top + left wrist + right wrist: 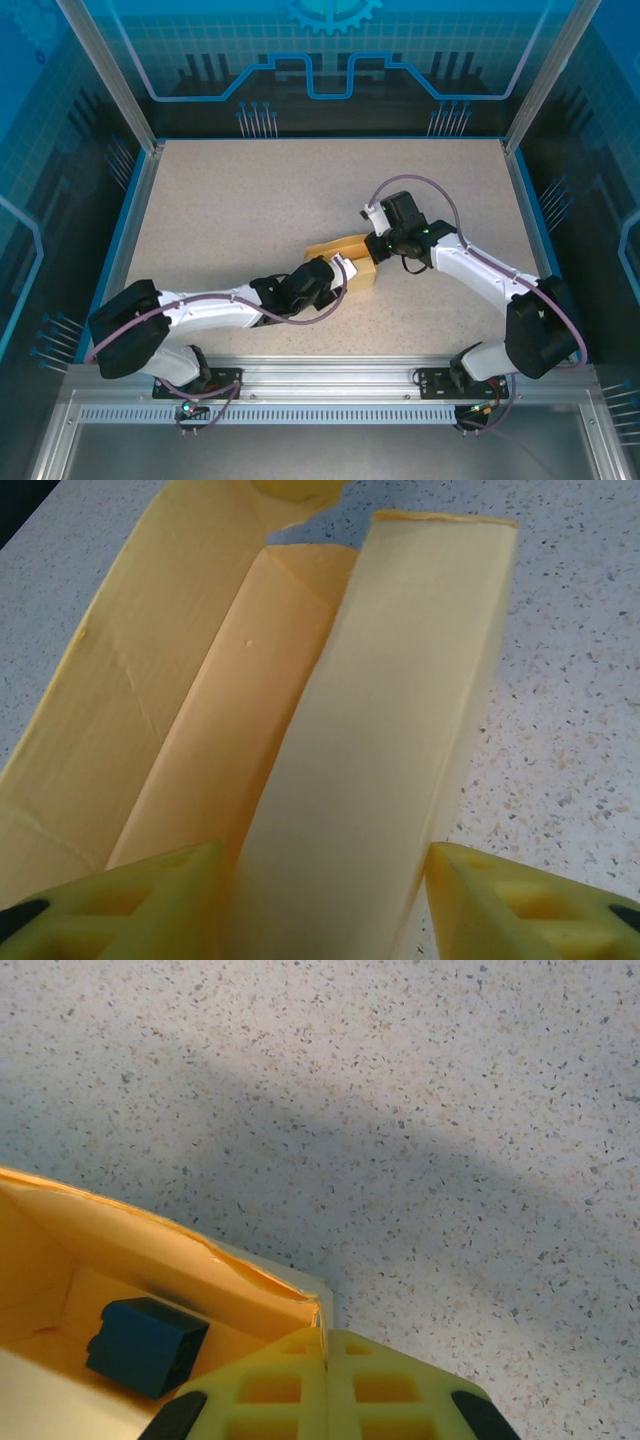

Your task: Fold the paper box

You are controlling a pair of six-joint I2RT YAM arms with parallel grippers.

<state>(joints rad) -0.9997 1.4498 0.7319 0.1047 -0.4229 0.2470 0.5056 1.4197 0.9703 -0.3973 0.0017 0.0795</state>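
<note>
The paper box (338, 249) is a pale yellow card piece lying half-formed at mid-table between both grippers. My left gripper (343, 272) reaches it from the near left. In the left wrist view a long pale flap of the paper box (400, 680) runs up between the two yellow fingers (150, 900), and my left gripper (325, 852) stands open astride it, fingers close to both edges. My right gripper (377, 246) meets the box's far right corner. In the right wrist view my right gripper (325, 1335) is shut on the thin upright wall of the paper box (150, 1250).
A small blue cube (145, 1345) lies inside the box by the pinched wall. The speckled tabletop (250, 200) stretches open to the far and left sides, bounded by a blue rim and metal frame posts (105, 75).
</note>
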